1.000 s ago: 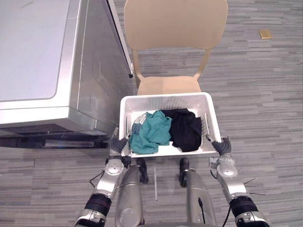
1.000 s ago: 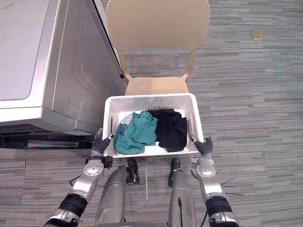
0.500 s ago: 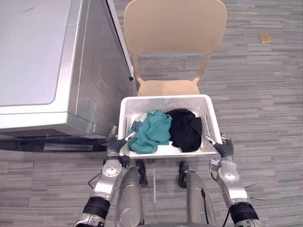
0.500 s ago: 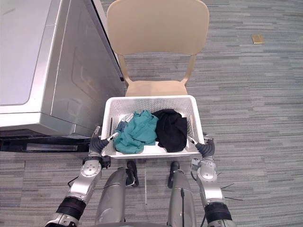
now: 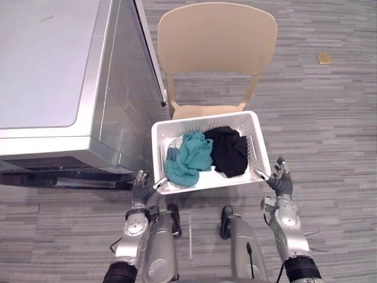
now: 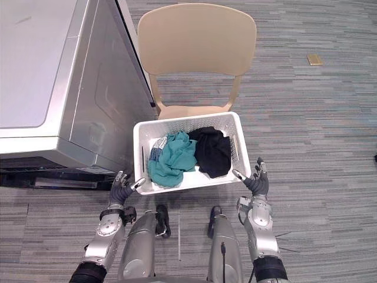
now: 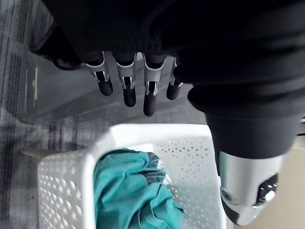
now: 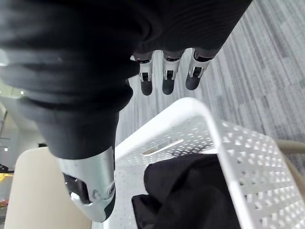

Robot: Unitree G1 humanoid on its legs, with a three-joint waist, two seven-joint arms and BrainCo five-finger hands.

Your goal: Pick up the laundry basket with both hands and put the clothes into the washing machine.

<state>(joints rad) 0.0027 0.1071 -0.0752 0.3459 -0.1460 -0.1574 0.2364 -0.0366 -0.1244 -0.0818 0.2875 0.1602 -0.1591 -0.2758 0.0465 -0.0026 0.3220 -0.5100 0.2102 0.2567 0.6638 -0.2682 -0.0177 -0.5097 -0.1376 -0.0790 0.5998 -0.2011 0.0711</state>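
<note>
Releasing is the step we judge to be in hand, with the basket set on the chair. Out past our left hand, on its outer side and ahead of it, stands the washing machine. The left hand is spread wide, fingers straight and pointing up, its thumb reaching in to the near left corner of the laundry basket. Whether the thumb touches the rim we cannot tell. The white basket lies between our two hands, its far part on the seat of the chair. It holds a teal garment on the side nearer the left hand and a black garment on the side nearer the right. Our right hand sits just beside the basket's near right corner, likewise spread and holding nothing, thumb toward the rim. Next, we think, both hands must draw away open and leave the basket on the chair, before the clothes go into the machine.
</note>
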